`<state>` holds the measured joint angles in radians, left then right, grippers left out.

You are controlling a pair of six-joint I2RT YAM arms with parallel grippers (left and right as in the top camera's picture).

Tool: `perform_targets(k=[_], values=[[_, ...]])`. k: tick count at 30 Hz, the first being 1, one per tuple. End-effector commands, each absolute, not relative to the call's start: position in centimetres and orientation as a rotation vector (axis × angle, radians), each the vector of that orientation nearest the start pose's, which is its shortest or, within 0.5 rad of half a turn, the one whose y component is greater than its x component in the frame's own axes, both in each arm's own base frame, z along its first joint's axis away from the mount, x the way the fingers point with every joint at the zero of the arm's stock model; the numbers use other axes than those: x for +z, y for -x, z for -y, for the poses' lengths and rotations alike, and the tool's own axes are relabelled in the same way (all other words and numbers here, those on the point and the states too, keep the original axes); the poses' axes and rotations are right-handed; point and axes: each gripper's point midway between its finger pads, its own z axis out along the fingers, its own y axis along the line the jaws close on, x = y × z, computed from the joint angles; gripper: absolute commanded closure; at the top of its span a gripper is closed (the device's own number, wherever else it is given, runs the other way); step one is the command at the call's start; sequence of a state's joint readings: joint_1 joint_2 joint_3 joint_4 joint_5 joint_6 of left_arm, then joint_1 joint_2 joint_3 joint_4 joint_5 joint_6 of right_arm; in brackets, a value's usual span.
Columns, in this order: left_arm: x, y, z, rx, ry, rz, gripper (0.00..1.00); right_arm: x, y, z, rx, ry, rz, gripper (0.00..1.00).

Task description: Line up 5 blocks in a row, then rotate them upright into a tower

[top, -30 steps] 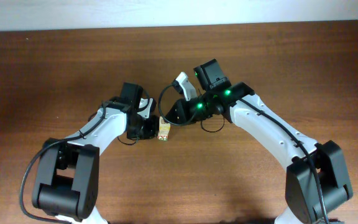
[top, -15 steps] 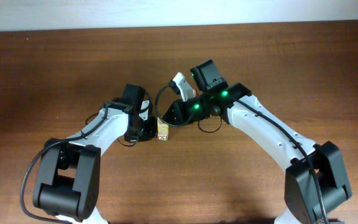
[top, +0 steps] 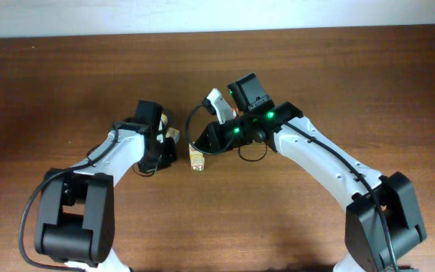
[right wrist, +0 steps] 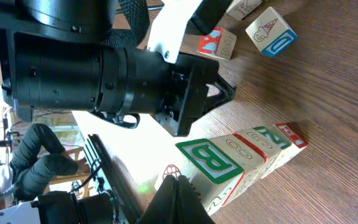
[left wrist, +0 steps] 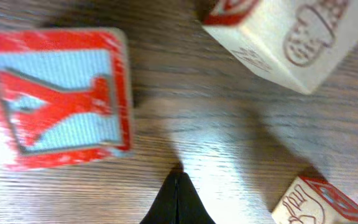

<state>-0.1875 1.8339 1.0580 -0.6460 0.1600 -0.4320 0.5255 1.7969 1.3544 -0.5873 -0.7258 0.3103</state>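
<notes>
worktop: dark brown wood-grain worktop [top: 399, 83], fills nearly the whole overhead frame | backdrop: pale off-white strip [top: 202, 15] along the top edge, wall or floor unclear | light: soft white glare on the wood, centre of left wrist view | far left of right wrist view: bright, blurred room, details unreadable

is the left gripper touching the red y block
Apart. The left wrist view shows bare table between the shut left gripper and the red Y block.
</notes>
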Motion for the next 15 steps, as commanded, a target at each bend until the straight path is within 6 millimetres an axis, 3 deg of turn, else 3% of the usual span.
perform_targets(k=[1, 7, 9, 15], values=[[0.0, -33.9, 7.7, -0.287, 0.442, -2.983, 1.0, 7.7, -31.9, -28.7, 0.918, 0.477, -2.826, 0.96], [0.0, -34.1, 6.9, -0.287, 0.481, -2.974, 1.0, 7.8, -31.9, -28.9, 0.932, 0.48, -2.819, 0.95], [0.0, -34.1, 6.9, -0.287, 0.481, -2.974, 1.0, 7.9, -31.9, -28.9, 0.939, 0.476, -2.819, 0.81], [0.0, -34.1, 6.9, -0.287, 0.481, -2.974, 1.0, 8.9, -31.9, -29.1, 0.963, 0.484, -2.802, 0.78]])
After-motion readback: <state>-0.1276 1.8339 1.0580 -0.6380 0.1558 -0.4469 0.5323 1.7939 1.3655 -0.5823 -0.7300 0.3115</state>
